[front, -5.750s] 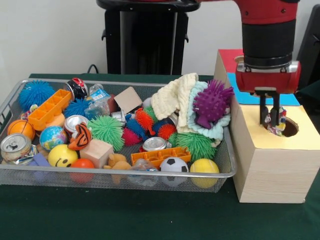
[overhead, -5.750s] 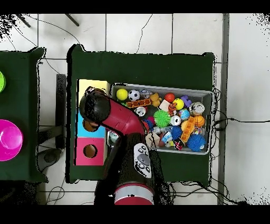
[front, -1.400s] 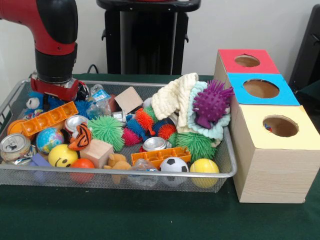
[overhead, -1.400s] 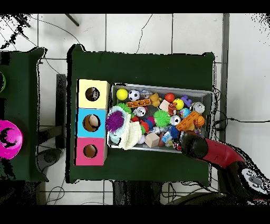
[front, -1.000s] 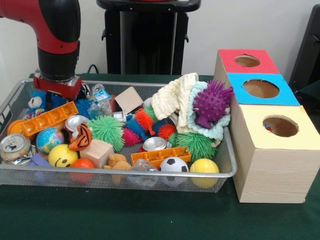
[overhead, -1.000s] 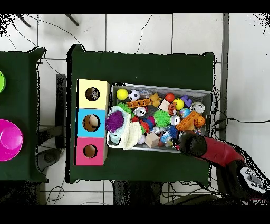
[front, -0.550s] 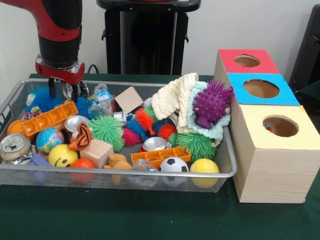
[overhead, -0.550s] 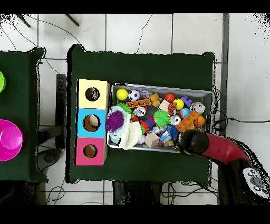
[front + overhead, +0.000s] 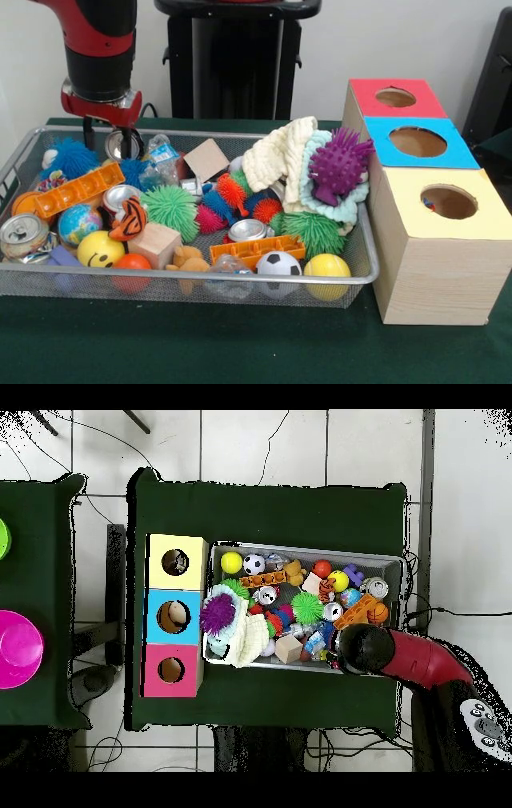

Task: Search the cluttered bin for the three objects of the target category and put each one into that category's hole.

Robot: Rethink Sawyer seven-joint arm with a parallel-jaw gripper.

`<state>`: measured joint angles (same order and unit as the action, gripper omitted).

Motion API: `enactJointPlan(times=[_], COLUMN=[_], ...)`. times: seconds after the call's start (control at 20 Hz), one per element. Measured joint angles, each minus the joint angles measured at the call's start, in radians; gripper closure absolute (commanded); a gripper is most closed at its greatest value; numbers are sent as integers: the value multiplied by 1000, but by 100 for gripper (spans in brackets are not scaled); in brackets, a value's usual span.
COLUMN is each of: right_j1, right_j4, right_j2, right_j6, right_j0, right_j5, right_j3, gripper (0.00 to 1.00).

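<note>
The wire mesh bin [image 9: 364, 276] holds a heap of toys; it also shows in the overhead view [image 9: 402, 562]. My gripper [image 9: 110, 134] hangs over the bin's back left corner with its fingers apart, holding nothing. A silver can [image 9: 120, 146] lies just below it. A clear crumpled plastic bottle with a blue label [image 9: 160, 162] lies right of the can. Another such bottle lies in the heap. The yellow-surround hole [image 9: 449, 202] tops the nearest wooden box; a bit of coloured material shows inside it. In the overhead view the arm [image 9: 366, 649] covers the gripper, and the yellow hole [image 9: 175, 562] is at the left.
The blue-surround hole [image 9: 418, 142] and red-surround hole [image 9: 395, 97] stand behind the yellow one. A purple spiky ball [image 9: 338, 166] on cream cloth [image 9: 280, 156] is piled high at the bin's right. More cans [image 9: 22, 232] [image 9: 248, 230], balls and blocks fill the bin.
The gripper has risen out of the bin's back left corner and drifted slightly right. The blue fuzzy toy it covered now shows. Nothing came up with it.
</note>
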<state>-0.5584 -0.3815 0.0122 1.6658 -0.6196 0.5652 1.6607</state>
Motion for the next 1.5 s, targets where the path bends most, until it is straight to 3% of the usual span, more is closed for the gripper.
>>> enactJointPlan(times=[0.5, 1.5], right_j1=[-11, -22], right_j4=[-1, -11], right_j2=[5, 10], right_j6=[0, 0], right_j0=[4, 4], right_j5=[7, 72], right_j3=[-5, -121], gripper=[0, 0])
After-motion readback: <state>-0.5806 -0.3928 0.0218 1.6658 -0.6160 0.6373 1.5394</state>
